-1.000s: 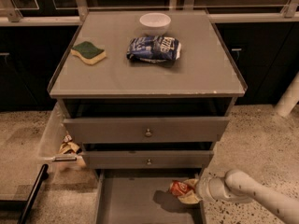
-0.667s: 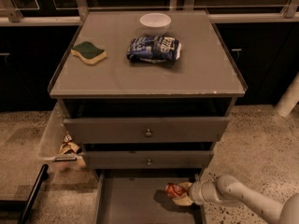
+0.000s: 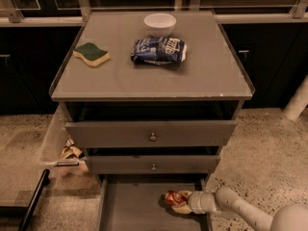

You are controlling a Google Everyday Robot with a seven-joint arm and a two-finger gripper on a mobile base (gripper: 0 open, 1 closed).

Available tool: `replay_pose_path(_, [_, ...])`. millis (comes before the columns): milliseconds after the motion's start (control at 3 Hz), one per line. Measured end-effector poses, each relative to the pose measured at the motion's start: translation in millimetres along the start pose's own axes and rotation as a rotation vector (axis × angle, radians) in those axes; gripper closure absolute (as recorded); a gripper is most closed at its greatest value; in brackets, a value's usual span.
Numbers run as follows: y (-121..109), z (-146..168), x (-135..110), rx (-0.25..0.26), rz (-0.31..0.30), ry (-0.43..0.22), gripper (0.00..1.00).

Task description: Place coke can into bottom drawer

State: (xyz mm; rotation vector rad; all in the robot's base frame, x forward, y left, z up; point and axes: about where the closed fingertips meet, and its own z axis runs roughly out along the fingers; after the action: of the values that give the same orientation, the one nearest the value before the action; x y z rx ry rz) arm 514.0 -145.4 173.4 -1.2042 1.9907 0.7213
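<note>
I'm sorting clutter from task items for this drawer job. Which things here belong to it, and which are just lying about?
Part of the job:
can, held sideways in the gripper
bottom drawer, pulled open, with the can low over its right side

Just lying about, on the cabinet top:
sponge
bowl
blue bag

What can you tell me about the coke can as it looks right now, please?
The coke can is small, of red-orange metal with pale markings, and is held roughly on its side. It is over the right part of the open bottom drawer, near its right wall. The gripper, reaching in from the right, is closed on it. Whether it touches the drawer floor cannot be told.
</note>
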Motion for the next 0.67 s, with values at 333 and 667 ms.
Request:
replay_pose_path(333, [1,18,7,0.017,-0.050,0.013,1.00])
replay_pose_path(667, [8,37,17,0.026,-0.099,0.057,1.00])
